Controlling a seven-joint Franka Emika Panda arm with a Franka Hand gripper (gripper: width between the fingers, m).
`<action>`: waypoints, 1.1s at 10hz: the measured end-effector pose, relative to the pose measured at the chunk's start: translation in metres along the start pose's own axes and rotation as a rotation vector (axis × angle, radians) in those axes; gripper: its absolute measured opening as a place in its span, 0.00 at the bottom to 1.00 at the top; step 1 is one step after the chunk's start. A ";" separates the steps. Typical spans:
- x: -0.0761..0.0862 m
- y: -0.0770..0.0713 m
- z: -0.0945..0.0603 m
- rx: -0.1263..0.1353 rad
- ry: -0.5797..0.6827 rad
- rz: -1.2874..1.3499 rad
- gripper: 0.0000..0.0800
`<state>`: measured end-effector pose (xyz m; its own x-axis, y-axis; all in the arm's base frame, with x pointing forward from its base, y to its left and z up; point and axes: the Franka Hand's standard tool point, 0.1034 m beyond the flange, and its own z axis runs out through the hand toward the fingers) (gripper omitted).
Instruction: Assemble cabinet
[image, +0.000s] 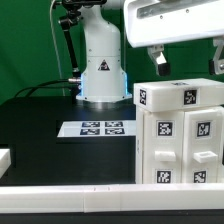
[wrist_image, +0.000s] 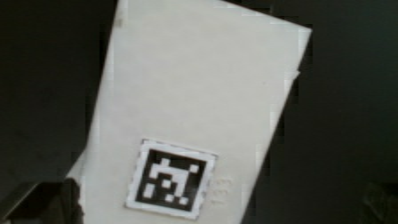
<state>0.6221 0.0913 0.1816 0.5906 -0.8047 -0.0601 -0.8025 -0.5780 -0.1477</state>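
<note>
Exterior view: gripper (image: 184, 62) at upper right, fingers spread wide, empty, directly above cabinet (image: 180, 135) at right. Wrist view: white cabinet panel (wrist_image: 199, 115) below, long axis slanting (marker tag (wrist_image: 175, 176) at lower centre).

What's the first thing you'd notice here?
The big white cabinet covered in black-and-white square tags, on the exterior view's right. The gripper hangs just above it with jaws wide open. Farther back, the marker board lies flat on the black table.
</note>
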 end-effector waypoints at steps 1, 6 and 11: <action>0.001 -0.001 -0.001 -0.004 -0.004 -0.021 1.00; 0.001 -0.001 0.000 -0.006 -0.005 -0.266 1.00; 0.005 -0.001 -0.002 -0.015 -0.015 -0.873 1.00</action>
<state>0.6254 0.0876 0.1831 0.9959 -0.0711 0.0553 -0.0632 -0.9890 -0.1341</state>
